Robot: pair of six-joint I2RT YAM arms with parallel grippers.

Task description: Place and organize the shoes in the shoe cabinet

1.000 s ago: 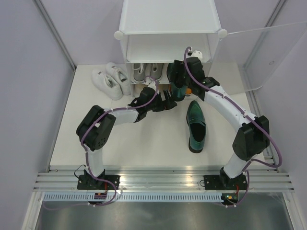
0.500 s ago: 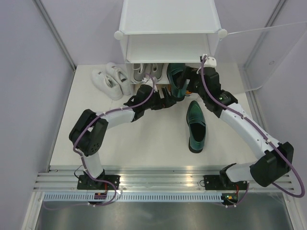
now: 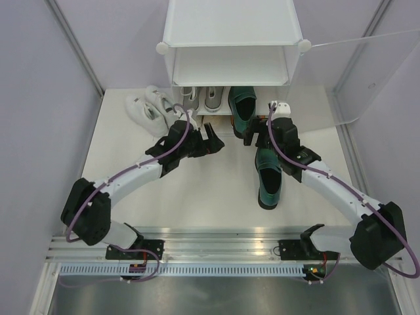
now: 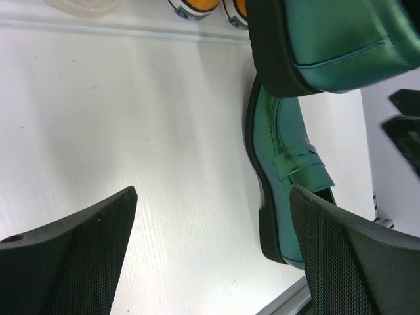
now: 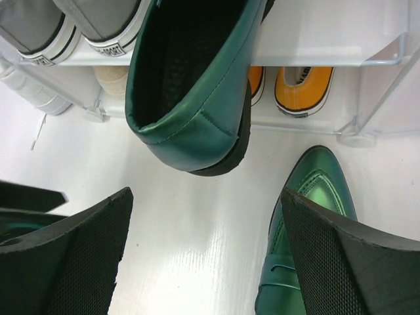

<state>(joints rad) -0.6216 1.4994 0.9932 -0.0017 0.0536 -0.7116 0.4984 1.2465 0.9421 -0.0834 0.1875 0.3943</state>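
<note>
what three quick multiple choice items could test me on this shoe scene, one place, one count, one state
1. Where are the white sneakers?
A. on the table, left of the cabinet
B. on top of the cabinet
C. in an end effector

2. How many green shoes lie on the table in front of the cabinet?
A. none
B. one
C. two

3. How are the left end effector and right end effector?
A. both shut on shoes
B. one open, one shut
C. both open, holding nothing

Key: 1 A, the pair sits on the table left of the cabinet; 2 B, one lies there while its mate is on a shelf; 3 C, each wrist view shows spread fingers with nothing between them.
</note>
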